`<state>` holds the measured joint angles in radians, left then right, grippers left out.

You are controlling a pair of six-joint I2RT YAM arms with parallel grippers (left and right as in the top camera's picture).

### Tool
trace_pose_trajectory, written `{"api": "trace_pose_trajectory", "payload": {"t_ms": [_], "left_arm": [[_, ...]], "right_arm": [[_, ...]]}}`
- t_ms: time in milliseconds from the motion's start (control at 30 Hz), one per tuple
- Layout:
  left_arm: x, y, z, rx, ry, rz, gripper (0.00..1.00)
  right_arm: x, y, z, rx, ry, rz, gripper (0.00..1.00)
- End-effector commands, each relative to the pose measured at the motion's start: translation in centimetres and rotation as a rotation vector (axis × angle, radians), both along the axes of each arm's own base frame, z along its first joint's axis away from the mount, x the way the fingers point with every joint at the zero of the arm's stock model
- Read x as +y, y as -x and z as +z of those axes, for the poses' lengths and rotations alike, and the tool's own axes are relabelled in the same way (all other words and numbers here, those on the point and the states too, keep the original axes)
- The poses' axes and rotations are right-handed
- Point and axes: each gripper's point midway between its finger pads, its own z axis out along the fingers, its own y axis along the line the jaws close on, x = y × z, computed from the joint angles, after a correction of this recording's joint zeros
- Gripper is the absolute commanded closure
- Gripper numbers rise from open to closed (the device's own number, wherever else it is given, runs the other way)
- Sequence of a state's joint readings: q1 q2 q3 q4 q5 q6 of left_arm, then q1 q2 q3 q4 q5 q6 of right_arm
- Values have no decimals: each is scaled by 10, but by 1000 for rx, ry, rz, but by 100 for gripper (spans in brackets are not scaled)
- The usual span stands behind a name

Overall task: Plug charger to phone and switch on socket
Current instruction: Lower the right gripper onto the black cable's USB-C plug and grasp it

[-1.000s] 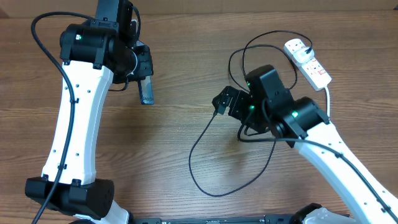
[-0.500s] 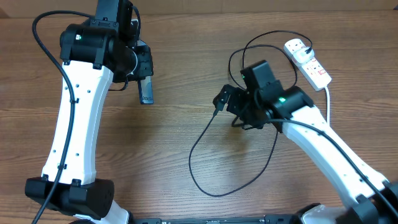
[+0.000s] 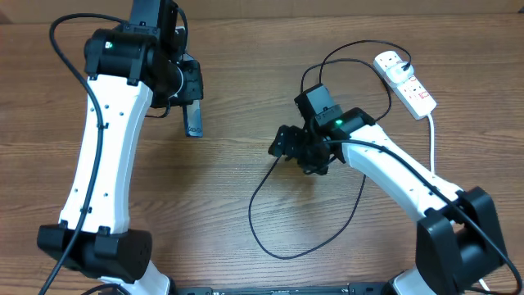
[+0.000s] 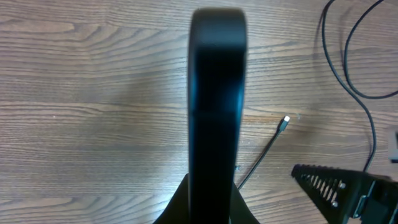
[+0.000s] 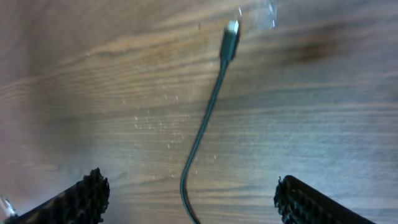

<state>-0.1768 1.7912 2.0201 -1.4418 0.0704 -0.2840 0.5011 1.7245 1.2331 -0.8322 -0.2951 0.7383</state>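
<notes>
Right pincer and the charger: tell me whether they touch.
Apart. The right wrist view shows the charger lying between the open right pincer's fingers, with bare table on either side.

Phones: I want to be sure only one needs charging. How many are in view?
1. The phone is clamped in the left hand, at the upper left of the overhead view. The arms could hide another.

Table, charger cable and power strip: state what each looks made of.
Table: wood or wood-look laminate, matte, with visible grain lines. Charger cable: probably a black rubbery or plastic sheath, smooth, thin enough to lie in loose loops. Power strip: hard white plastic by the look of it, fairly smooth, with small dark socket holes.
</notes>
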Motion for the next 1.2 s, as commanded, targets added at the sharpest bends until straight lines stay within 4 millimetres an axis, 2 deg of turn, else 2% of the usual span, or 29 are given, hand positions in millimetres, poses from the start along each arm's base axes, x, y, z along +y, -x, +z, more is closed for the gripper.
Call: {"api": "trace_pose_trajectory", "payload": {"t_ms": [0, 133, 233, 333, 500, 600, 700, 800, 1167], "left_arm": [[-4, -8, -11, 13, -1, -23, 96], [-8, -13, -16, 16, 1, -26, 96], [-11, -14, -16, 12, 8, -33, 96], [-12, -14, -16, 13, 8, -35, 96], [-10, -10, -18, 31, 2, -38, 96], [-10, -10, -18, 30, -2, -36, 96], [-9, -10, -18, 30, -4, -36, 96], [-9, -10, -18, 30, -4, -35, 96], [-9, -9, -18, 33, -5, -35, 96]], "right_arm": [[13, -5, 13, 13, -45, 78, 16], [14, -20, 24, 34, 17, 112, 16], [7, -36, 24, 51, 122, 118, 15], [-3, -52, 8, 97, 215, 98, 14], [-3, -57, -17, 159, 228, 11, 13], [1, -55, -24, 163, 241, 19, 22], [-4, -53, -30, 161, 309, -48, 42], [-11, -53, -34, 143, 379, -123, 56], [-7, -41, -58, 170, 362, -108, 57]]}}
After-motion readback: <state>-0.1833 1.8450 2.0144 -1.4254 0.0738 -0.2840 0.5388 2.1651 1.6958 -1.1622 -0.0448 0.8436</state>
